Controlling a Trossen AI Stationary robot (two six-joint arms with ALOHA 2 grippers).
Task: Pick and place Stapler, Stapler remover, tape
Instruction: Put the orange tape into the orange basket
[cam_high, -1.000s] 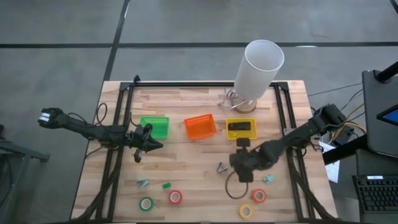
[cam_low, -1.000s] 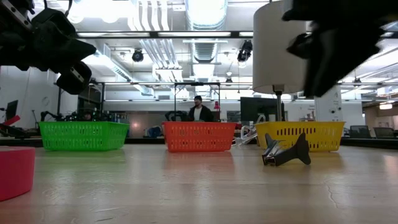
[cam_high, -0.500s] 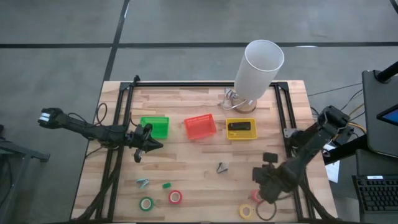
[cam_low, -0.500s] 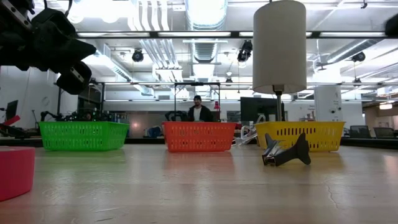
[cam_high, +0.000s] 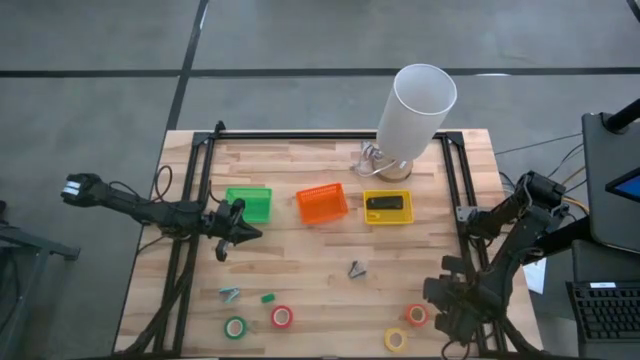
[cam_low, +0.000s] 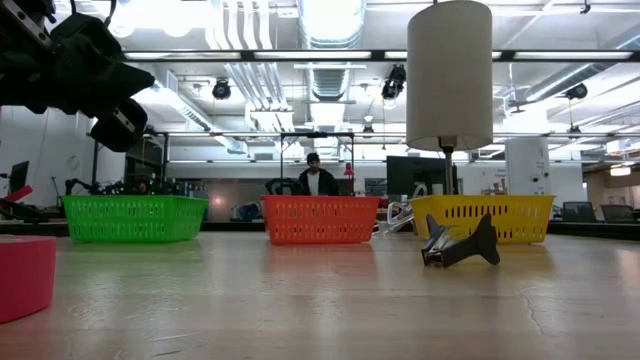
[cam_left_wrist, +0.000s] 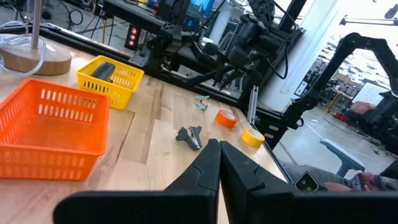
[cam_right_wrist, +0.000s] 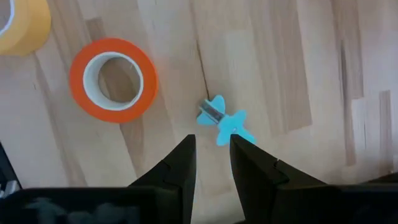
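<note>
Right gripper (cam_right_wrist: 211, 155): hovering over the light-blue staple remover (cam_right_wrist: 222, 119), jaws parted, gripping nothing.
Orange tape roll (cam_right_wrist: 113, 79): lying beside it.
Left gripper (cam_left_wrist: 219, 163): jaws clenched, empty.

Bright, even overhead light; ceiling lamps (cam_low: 330, 20) glare white in the low view. Shadows on the wooden table (cam_high: 300, 260) are soft. The red tape (cam_low: 25, 275) nearest that camera is blurred.

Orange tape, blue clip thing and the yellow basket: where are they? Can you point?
Orange tape (cam_right_wrist: 112, 79), right wrist view, on its orange rim.
Blue staple remover (cam_right_wrist: 225, 121), right wrist view, on its blue middle.
Yellow basket (cam_high: 387, 218), high view, on its near wall.
</note>
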